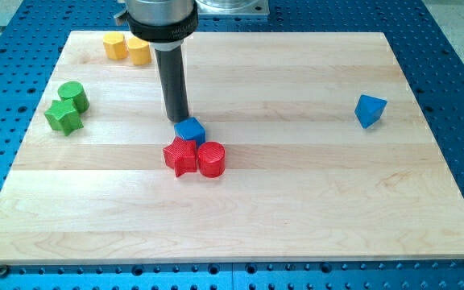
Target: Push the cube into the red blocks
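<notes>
Blue perforated plate surrounds a pale wooden bench (296, 209), which carries all the blocks. No claw is fitted, so no claw state applies: the arm ends in a dark rod, and its tip (179, 120) rests on the bench at the upper-left corner of the blue cube (190, 130), apparently touching it.

The blue cube sits directly above two red blocks, a red star-shaped block (180, 157) on the view's left and a red cylinder (212, 159) on the view's right. It appears to touch both, so the task looks nearly or already complete.

Farther out, a second blue block (370, 109) lies well apart at the view's right. Two green blocks (68, 107) sit at the left edge, and two yellow blocks (126, 47) sit at the top left.

Risk: contact is at the cube's corner, not its face centre. A further push would likely rotate the cube, letting it slip off to the right. Excess travel would likely separate the red pair.
</notes>
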Controlling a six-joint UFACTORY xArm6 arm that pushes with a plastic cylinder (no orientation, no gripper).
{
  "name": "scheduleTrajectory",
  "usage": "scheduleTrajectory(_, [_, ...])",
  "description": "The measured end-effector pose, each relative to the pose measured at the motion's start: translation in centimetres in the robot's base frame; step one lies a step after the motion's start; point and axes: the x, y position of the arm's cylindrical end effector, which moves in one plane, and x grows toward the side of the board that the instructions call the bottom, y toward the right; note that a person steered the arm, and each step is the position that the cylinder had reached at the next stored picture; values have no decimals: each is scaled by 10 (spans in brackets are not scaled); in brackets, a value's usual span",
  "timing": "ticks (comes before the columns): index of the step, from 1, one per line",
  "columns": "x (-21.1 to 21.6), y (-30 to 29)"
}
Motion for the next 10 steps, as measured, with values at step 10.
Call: scheduleTrajectory(10, [-36,45])
